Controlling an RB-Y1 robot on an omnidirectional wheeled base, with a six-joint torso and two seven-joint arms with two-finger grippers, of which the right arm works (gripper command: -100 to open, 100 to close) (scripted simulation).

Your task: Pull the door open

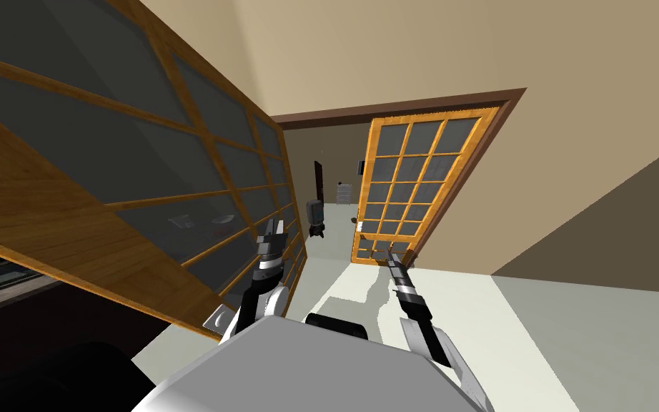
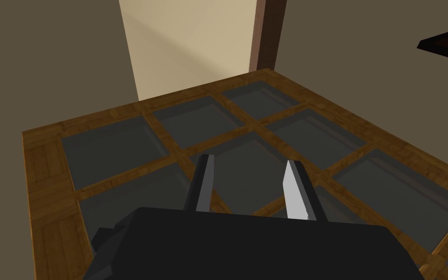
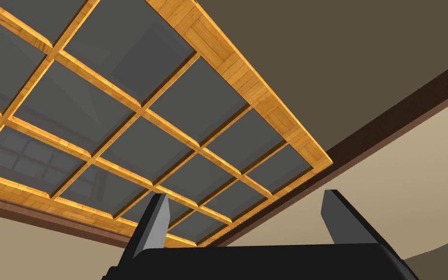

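A wooden double door with grey glass panes stands ahead. Its left leaf is swung far toward me and spans the left of the head view. The right leaf sits in its dark brown frame, with a small white handle at its inner edge. My left gripper hovers just off the left leaf's panes, its fingers apart with nothing between them. My right gripper points at the right leaf's lower part, open and empty.
Through the gap between the leaves a pale floor runs into another room with a dark standing object and a small white cabinet. Beige walls flank the doorway. Pale floor lies to my right.
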